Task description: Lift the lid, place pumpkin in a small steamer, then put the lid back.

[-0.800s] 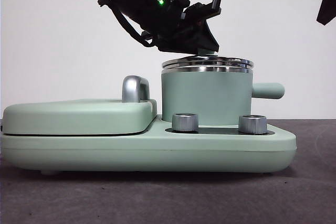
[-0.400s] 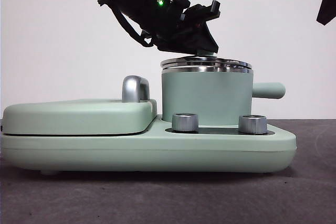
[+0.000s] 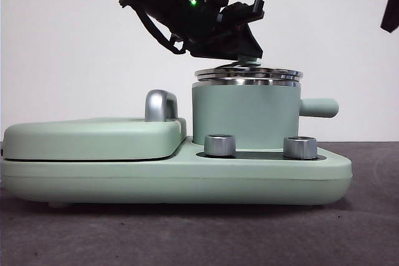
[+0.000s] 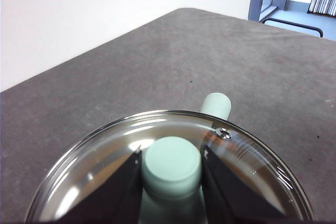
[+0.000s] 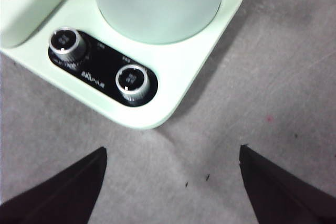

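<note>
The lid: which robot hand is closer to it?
Left. The left gripper is clamped on the knob of the lid; the right gripper hangs open off to the side, above the table.

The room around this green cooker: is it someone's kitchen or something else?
Probably a lab or office, not a kitchen: the cooker sits on a grey felt-like table before a bare white wall, and the left gripper clamps the lid.

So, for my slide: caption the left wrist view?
Left pincer shut on glass lid's mint-green knob above the steamer's handle.

Clear glass lid (image 4: pixel 105 182), shiny steel rim; matt mint small steamer (image 3: pixel 244 115).
</note>
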You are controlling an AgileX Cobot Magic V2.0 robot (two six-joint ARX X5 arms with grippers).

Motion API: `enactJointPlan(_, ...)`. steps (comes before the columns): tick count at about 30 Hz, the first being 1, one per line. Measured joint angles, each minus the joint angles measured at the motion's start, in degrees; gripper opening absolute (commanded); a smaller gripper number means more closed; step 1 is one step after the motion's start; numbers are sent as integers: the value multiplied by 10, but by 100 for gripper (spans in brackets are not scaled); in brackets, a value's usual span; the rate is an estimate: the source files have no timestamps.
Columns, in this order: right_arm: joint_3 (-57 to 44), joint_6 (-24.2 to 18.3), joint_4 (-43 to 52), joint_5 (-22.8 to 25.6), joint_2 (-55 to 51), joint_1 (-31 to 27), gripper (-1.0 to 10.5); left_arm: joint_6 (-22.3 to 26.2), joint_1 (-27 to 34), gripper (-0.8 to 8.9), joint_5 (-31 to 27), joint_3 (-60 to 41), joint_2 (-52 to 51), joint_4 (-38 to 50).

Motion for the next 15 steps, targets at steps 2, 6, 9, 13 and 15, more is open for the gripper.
enactJointPlan(2,0,0,-9,0,0,0,390,2,0,10,0,0,0,-2)
enactJointPlan(6,0,0,-21,0,0,0,390,3,0,10,0,0,0,-10)
enactJointPlan(9,0,0,-21,0,0,0,390,3,0,10,0,0,0,-10)
enactJointPlan(13,0,0,-21,0,0,0,390,3,0,10,0,-3,0,-8)
enactJointPlan(15,0,0,-21,0,0,0,390,3,0,10,-1,-4,0,-5)
